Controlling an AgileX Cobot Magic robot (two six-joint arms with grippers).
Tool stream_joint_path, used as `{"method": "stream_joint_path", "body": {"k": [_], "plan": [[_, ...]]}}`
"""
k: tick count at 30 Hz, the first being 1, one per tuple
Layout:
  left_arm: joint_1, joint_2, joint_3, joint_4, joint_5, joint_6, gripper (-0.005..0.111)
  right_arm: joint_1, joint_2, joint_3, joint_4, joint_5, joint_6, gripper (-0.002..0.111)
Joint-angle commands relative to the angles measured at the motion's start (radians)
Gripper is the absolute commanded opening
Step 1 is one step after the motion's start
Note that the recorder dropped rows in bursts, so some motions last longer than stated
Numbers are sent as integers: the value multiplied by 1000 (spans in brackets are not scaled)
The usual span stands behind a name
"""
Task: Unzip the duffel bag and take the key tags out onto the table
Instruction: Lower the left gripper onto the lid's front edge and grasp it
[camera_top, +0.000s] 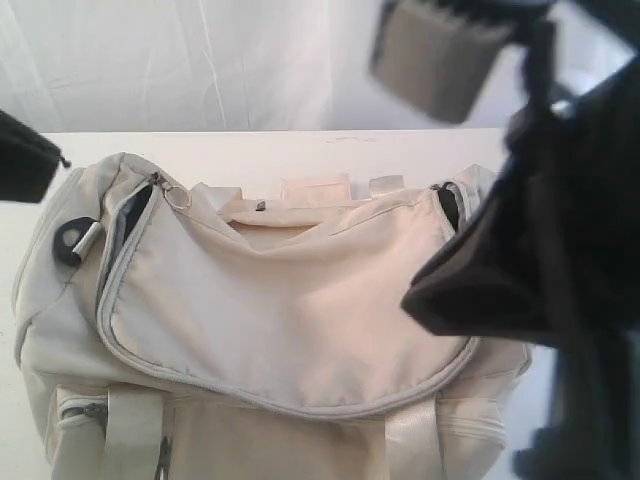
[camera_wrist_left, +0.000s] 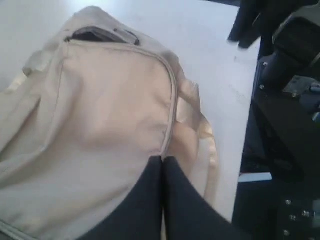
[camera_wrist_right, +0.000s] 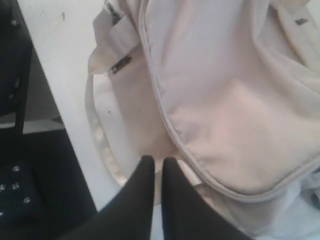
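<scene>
The cream duffel bag (camera_top: 290, 310) lies on the white table (camera_top: 300, 150), its U-shaped zip flap lying flat. A ring zip pull (camera_top: 176, 194) sits at the flap's back left corner beside a short dark gap (camera_top: 130, 215). Another dark gap (camera_top: 450, 205) shows at the back right corner. My left gripper (camera_wrist_left: 162, 159) is shut and empty, its tips over the flap's zip line (camera_wrist_left: 172, 100). My right gripper (camera_wrist_right: 155, 160) hovers shut and empty over the bag's near right side beside the strap (camera_wrist_right: 92, 115). In the exterior view it is a black wedge (camera_top: 415, 297). The key tags are hidden.
A black D-ring (camera_top: 72, 240) sits at the bag's left end, and a small pocket zip (camera_top: 80, 410) runs at the front left. Dark robot hardware (camera_wrist_left: 285, 125) stands beyond the table edge. A white curtain (camera_top: 200, 60) hangs behind the table.
</scene>
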Motion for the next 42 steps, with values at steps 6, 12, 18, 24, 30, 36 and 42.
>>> {"method": "stream_joint_path", "body": {"k": [6,12,18,24,30,36,42], "plan": [[-250,142,28,95,35,-6,0,-1,-271,130,-240,7,276,0],[-514,258,24,370,-86,-6,0,-1,-366,289,-427,7,360,0],[-582,332,34,516,-149,-1,26,-1,-388,426,-517,-70,371,0],[-582,425,34,516,-224,20,65,-1,-388,497,-659,-105,473,0],[-582,513,34,525,-262,47,64,-1,-388,508,-651,-119,488,0],[-582,550,34,548,-303,47,64,-1,-388,504,-651,-132,488,0],[-582,596,34,598,-301,4,62,-1,-388,504,-661,-153,491,0]]}}
